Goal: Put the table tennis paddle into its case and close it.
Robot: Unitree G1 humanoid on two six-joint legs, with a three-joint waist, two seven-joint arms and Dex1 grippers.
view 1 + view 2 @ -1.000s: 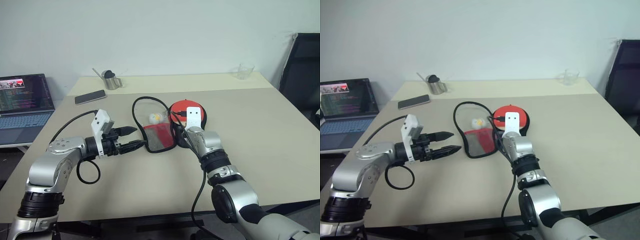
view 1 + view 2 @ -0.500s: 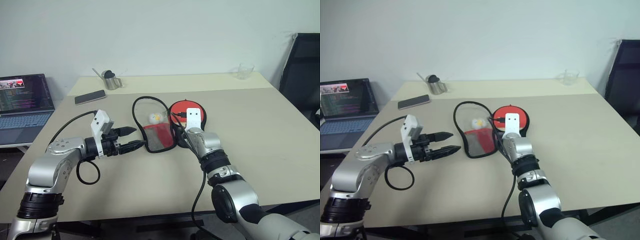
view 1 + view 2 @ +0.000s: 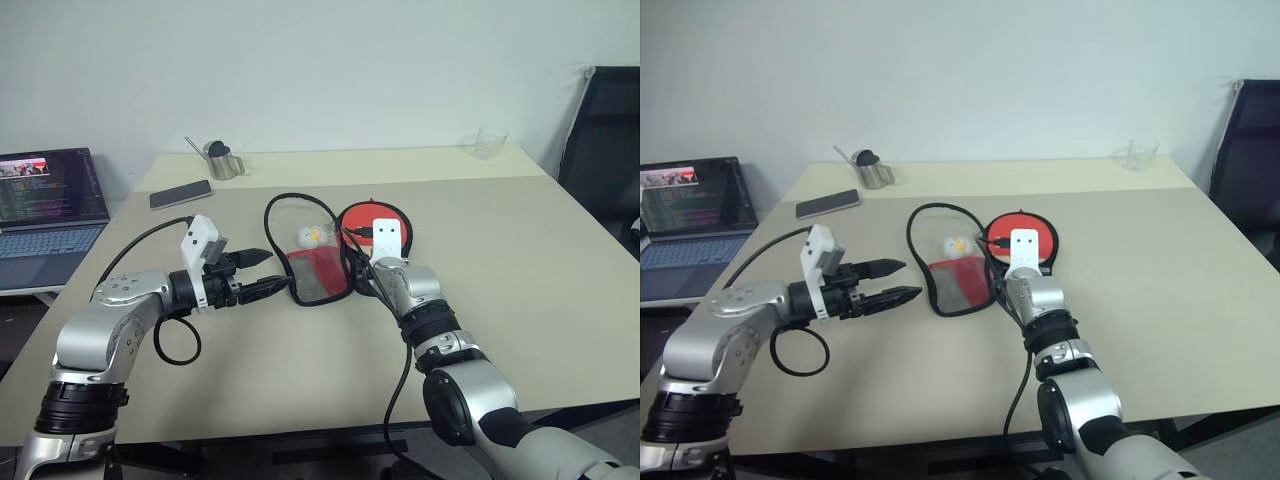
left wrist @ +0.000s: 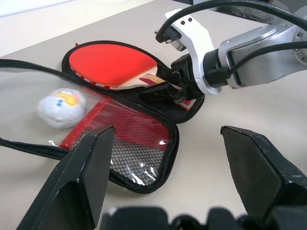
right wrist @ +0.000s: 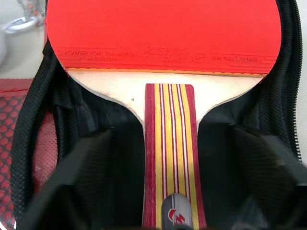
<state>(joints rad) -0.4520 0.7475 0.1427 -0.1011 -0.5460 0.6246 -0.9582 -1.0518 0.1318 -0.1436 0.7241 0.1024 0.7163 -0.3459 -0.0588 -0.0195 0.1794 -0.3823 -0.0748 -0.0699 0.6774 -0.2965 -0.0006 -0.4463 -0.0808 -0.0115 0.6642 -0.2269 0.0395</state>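
The table tennis paddle [image 5: 163, 33] lies red face up inside the black-lined half of its case [image 3: 318, 275], mid-table. Its striped wooden handle [image 5: 170, 158] points toward me. My right gripper [image 4: 168, 91] is open, one finger on each side of the handle and not touching it. The case's other half is folded open to the left, showing a red mesh pocket [image 4: 139, 143] and a white ball charm [image 3: 309, 236]. My left gripper [image 3: 272, 270] hovers open and empty just left of that flap, pointing at it.
A laptop [image 3: 50, 200] sits on a side table at the far left. A phone [image 3: 181, 194] and a metal cup [image 3: 222, 160] are at the back left, a clear glass [image 3: 490, 142] at the back right. A black chair [image 3: 605, 130] stands beyond the right edge.
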